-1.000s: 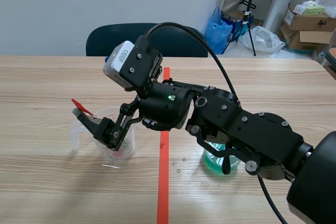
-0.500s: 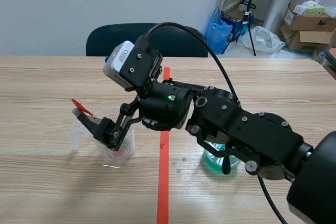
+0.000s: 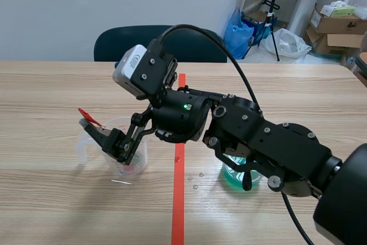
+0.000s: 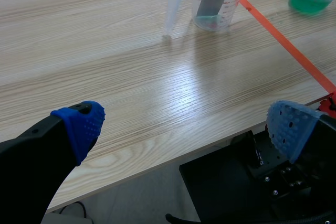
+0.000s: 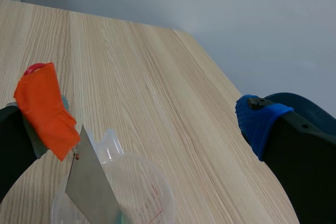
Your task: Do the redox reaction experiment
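A clear measuring cup [image 3: 123,156] stands left of the red tape line. My right arm comes across from the right. Its gripper [image 3: 109,139] hangs open over the cup's mouth. In the right wrist view the gripper [image 5: 144,114] has one finger with a grey pad [image 5: 44,108] and one with a blue pad [image 5: 257,121], wide apart. A grey metal strip [image 5: 92,187] leans inside the cup [image 5: 131,192], close to the grey-padded finger. A beaker of green liquid [image 3: 241,175] sits under the right arm. My left gripper [image 4: 186,127] is open over the table's near edge, far from the cup [image 4: 210,3].
A red tape line [image 3: 179,199] runs down the table's middle, with a few small specks [image 3: 195,181] beside it. A dark chair [image 3: 160,41] stands behind the table. Boxes and bags lie on the floor at the back right.
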Controlling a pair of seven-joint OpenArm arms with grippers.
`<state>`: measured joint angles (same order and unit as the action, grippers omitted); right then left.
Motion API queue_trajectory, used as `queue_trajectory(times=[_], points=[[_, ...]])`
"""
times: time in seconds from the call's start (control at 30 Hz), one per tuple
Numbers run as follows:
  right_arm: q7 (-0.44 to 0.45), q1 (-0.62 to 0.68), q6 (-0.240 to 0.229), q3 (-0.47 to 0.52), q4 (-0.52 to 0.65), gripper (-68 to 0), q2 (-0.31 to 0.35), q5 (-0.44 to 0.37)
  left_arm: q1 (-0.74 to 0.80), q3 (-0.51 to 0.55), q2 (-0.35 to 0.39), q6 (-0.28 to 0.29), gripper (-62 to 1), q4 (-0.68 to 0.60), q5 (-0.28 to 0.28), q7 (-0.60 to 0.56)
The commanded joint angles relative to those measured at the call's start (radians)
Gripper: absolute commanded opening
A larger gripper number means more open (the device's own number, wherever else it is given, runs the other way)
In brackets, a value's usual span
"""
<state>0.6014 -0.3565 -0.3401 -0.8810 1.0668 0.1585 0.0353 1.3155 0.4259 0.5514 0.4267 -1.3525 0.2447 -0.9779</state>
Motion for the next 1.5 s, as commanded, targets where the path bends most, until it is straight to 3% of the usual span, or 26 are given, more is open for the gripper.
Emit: queue_trajectory(times=[0.0,0.73,1.23,1.33,1.47], points=[[0.014,-0.025,0.003,0.003,0.015,0.4,-0.001,-0.011,0.001,0.003,-0.002,0.006,1.4,-0.010,0.006,-0.017],[0.016,-0.008,0.002,0.003,0.016,0.4,-0.001,-0.012,0.001,0.003,-0.002,0.006,1.4,-0.010,0.006,-0.017],[0.023,0.085,-0.024,-0.024,0.021,0.4,-0.001,-0.011,0.001,0.003,-0.002,0.006,1.4,-0.010,0.006,-0.018],[0.022,0.097,-0.052,-0.024,0.040,0.4,0.000,-0.011,0.001,0.003,-0.003,0.006,1.4,-0.010,0.006,-0.021],[-0.007,0.113,-0.054,-0.024,0.095,0.4,0.005,-0.011,0.001,0.003,-0.024,0.005,1.4,-0.012,0.006,-0.022]])
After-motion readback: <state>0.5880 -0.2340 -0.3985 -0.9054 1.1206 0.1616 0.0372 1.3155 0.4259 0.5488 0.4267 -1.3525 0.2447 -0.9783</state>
